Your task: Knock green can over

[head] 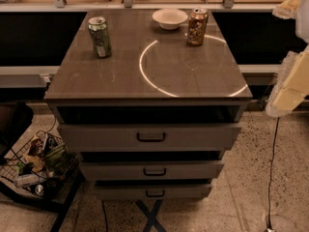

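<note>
We judge the task to be at its opening step: the green can (100, 36) stands upright, so the knock is not yet done and the approach comes first. The gripper (291, 83) shows only as a pale shape at the right edge of the view, off the side of the surface (120, 79) and well apart from the can. It is open and has hold of nothing.

The green can stands near the far left corner of the surface, alone on that side. An orange-brown can (197, 26) stands upright near the far right corner, with a pale bowl (169, 18) just beside it on its left. A bright ring of reflected light (145, 66) lies across the surface between the two cans.

As we read it, the next move calls for a long reach across the surface from right to left, passing in front of the orange-brown can and bowl without touching them. A sideways push high on the green can's body should then tip it.

The green can has a green label with pale markings and a silver top. It looks light and narrow for its height, so we expect it to topple easily and perhaps roll.
</note>
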Robot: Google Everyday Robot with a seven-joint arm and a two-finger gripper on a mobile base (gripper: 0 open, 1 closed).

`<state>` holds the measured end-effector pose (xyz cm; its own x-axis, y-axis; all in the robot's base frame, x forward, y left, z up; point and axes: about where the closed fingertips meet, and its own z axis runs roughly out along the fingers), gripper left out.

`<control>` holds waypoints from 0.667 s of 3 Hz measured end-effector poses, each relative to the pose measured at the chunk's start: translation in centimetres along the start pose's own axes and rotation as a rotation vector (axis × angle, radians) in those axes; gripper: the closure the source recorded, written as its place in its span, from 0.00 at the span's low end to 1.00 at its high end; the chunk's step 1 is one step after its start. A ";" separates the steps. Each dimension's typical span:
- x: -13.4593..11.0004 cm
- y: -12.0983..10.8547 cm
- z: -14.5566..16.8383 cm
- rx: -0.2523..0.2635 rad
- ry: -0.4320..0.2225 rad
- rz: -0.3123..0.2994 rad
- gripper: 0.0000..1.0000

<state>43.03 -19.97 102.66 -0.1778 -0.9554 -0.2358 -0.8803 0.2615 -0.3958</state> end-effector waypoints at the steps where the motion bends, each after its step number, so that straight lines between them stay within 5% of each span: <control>1: 0.0 0.0 0.0 0.000 0.000 0.000 0.00; 2: -1.1 -0.9 0.7 0.037 -0.064 0.026 0.00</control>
<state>44.34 -19.10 102.65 -0.1707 -0.9380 -0.3016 -0.8590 0.2916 -0.4208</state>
